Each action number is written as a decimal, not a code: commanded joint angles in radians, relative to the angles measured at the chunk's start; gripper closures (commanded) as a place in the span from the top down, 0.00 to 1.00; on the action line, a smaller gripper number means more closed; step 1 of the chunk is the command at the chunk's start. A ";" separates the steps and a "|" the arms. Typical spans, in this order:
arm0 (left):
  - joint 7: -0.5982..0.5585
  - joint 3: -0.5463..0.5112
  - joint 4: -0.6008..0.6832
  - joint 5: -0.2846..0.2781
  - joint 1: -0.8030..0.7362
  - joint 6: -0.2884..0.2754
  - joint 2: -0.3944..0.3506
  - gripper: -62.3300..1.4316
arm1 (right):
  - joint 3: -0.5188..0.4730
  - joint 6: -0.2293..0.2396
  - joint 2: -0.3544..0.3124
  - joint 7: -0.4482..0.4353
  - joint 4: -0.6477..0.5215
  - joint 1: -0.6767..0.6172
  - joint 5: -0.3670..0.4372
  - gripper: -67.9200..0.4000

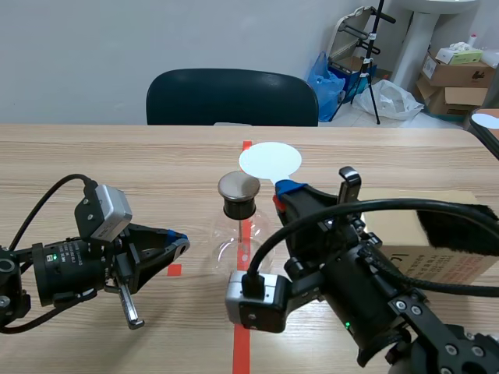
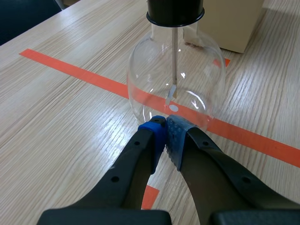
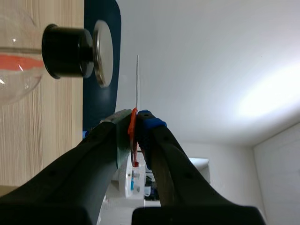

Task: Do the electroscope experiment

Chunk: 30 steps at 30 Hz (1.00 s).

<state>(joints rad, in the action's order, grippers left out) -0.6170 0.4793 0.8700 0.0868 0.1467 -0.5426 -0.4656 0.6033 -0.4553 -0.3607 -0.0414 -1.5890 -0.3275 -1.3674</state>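
The right gripper (image 3: 136, 119) is clenched on the orange handle (image 3: 133, 133) of a thin white disc (image 1: 270, 160), which stands out past its fingertips and is seen edge-on from the wrist. The disc hangs near the metal cap (image 1: 238, 185) of the electroscope (image 2: 176, 79), with a gap showing between them. The electroscope is a round glass flask on the table's (image 1: 117, 164) tape line, with a black stopper (image 3: 65, 51) under the cap and a rod (image 2: 174, 56) running down inside to a small leaf. The left gripper (image 2: 165, 124) is closed on nothing, its pads meeting a little to the left of the flask, not touching it. The step in hand looks to be bringing the disc up to the cap. Done well, that means closing the gap slowly with the disc's flat face toward the cap, gripping only the handle, and not nudging the light flask. The left arm's view of the leaf is the one to watch. A box (image 1: 437, 249) sits beyond the right arm.
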 commanded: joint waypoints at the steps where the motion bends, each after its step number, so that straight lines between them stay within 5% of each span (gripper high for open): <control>1: -0.014 -0.006 0.012 -0.006 0.003 0.002 0.005 0.07 | -0.008 -0.014 -0.011 -0.017 -0.007 0.009 0.003 0.02; 8: -0.014 -0.006 0.012 -0.006 0.003 0.002 0.005 0.07 | -0.008 -0.014 -0.011 -0.081 -0.007 0.009 0.003 0.02; 30: -0.013 -0.006 0.012 -0.006 0.003 0.002 0.005 0.07 | -0.008 0.002 -0.011 -0.097 -0.007 0.009 0.003 0.02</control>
<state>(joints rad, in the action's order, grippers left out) -0.6170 0.4793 0.8700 0.0872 0.1467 -0.5426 -0.4656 0.6033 -0.4442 -0.3607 -0.1383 -1.5890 -0.3275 -1.3678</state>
